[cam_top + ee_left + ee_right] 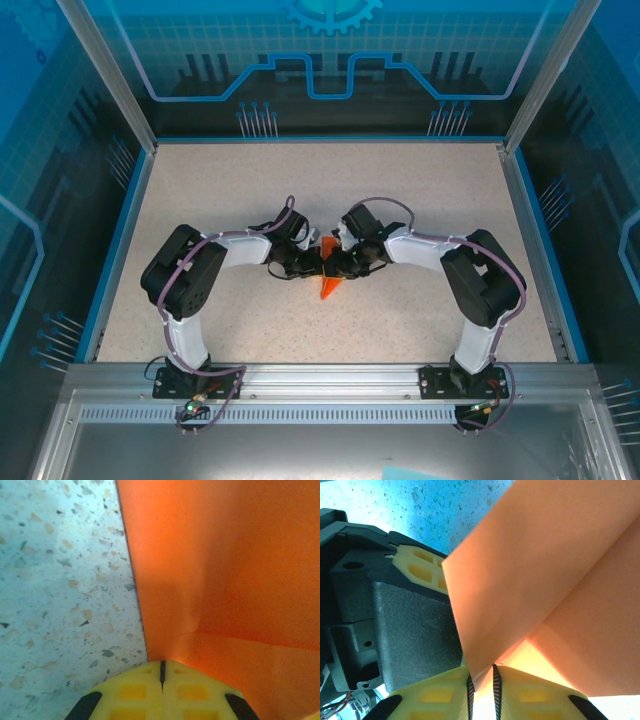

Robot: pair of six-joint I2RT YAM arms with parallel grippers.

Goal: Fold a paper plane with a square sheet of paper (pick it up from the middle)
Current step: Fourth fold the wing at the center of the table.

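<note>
Evidently flimsy, the paper plane (330,288) wants holding by its creased spine: left gripper (162,669) at nine o'clock clamps it, right gripper (482,679) sits ajar.

the orange paper plane (545,580) covers the middle and right of the frame. its lower corner sits between the pads of the right gripper (482,687) at the bottom edge, which stand slightly apart. at the left, the left gripper (427,570) meets the paper's edge, above the speckled table (445,505).
</note>
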